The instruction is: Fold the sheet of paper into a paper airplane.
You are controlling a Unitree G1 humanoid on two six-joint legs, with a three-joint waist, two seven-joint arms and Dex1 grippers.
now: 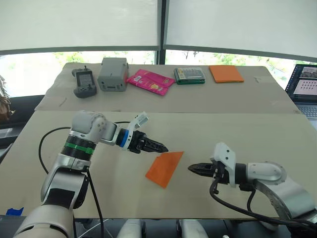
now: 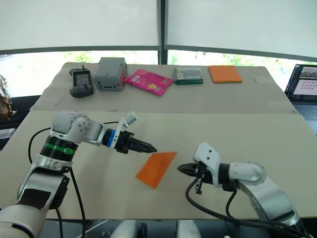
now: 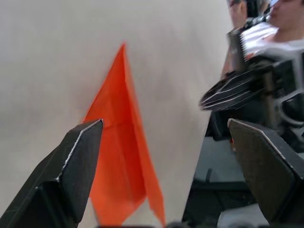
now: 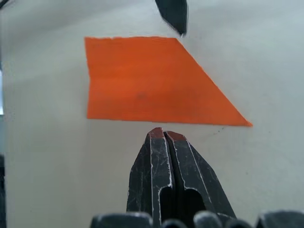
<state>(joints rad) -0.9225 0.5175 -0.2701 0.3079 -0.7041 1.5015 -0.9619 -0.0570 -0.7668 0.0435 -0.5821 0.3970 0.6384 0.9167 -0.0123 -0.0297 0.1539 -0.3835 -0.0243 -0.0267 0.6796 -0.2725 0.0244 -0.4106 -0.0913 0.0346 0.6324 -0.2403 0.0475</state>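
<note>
Both grippers hold nothing. On the left, the left gripper looks nearly shut in the head views but is wide open, as its own wrist view shows. On the right, the right gripper has its fingers pressed tight together.

Between them, the sheet of paper lies flat on the table, near both tips but touching neither. It is probably very light, thin and bendy, and it may slide if pushed. A good place to pinch would be a long edge or a corner.

It is bright orange, folded into a slanted shape with one sharp point and a crease down it.
</note>
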